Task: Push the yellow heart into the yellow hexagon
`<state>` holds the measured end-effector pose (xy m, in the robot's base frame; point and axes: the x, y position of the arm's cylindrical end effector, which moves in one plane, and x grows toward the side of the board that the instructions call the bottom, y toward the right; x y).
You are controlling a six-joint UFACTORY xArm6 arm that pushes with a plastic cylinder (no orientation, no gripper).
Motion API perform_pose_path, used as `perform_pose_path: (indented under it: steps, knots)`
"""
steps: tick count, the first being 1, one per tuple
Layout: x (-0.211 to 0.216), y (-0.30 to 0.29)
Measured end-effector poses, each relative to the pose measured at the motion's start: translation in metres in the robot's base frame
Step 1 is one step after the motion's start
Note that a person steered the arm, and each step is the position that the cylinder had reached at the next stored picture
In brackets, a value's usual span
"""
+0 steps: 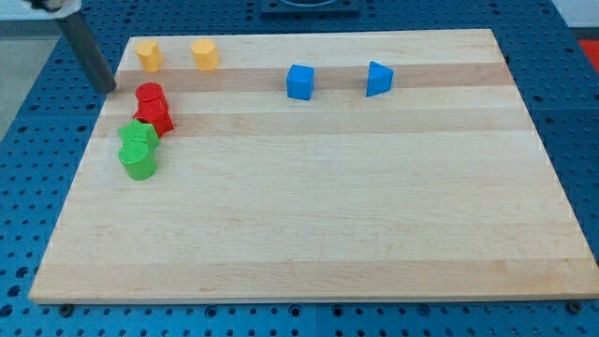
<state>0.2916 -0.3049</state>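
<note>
Tip (109, 89) moving at eight o'clock of the yellow heart (148, 54); no jaws fitted.
If pushed off-centre, the heart may be slid past the yellow hexagon (205, 53).

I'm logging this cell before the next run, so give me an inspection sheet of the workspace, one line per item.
Surface: a pale wooden board, lying on a blue perforated base.
Job's things: yellow heart and yellow hexagon sit apart, side by side near the view's top left edge.
Clutter: two red blocks touching, two green blocks touching just below them; blue cube and a blue wedge-like block along the top.
Hand: none fitted; my tip is at the board's left edge, left of the red blocks, below and left of the heart, touching nothing.
Cables: nothing seen.
Surroundings: a dark fixture beyond the top edge.
</note>
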Motion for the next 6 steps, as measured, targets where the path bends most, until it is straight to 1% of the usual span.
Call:
perform_pose_path:
  steps: [1, 4, 6]
  knots:
    - [-0.035, 0.000]
    - [-0.057, 0.014]
    - [-0.041, 0.068]
